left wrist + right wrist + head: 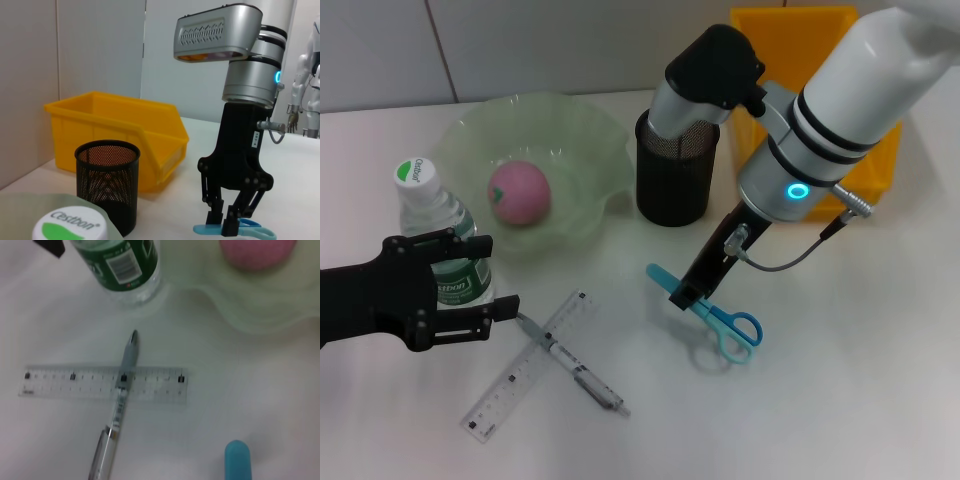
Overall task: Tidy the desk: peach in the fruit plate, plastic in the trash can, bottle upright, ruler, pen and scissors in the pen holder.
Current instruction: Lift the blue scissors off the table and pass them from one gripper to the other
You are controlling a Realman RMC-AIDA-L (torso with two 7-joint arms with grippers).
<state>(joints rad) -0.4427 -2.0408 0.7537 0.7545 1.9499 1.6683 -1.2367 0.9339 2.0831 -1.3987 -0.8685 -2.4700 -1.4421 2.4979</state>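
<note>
Right pincer (685, 297) was down on the scissors (712, 309), centre-right of the head frame. In the left wrist view its fingers (231, 225) straddled the light blue sheath end with the tips just above the desk (840, 400). Looked closed on the sheath, gripping it.

Scissors were held just above the desk, long axis running upper left to lower right in the head frame: sheath tip toward the pincer, finger loops out at the lower right. So the grab point was the blade end, not the handles.

The pen holder (672, 170) stood just above the scissors in frame, near the right arm, with the trash can (790, 40) behind it.

Left pincer (460, 285) was at lower left, spread in front of the bottle (440, 240), which stood upright; jaws looked open, not squeezing.

Ruler (530, 365) and pen (570, 365) lay crossed at lower centre, ruler on top, nearer the left arm. Peach (519, 192) was already in the fruit plate (590, 130).

My read: the right arm was nearer for the scissors-to-holder move.
</note>
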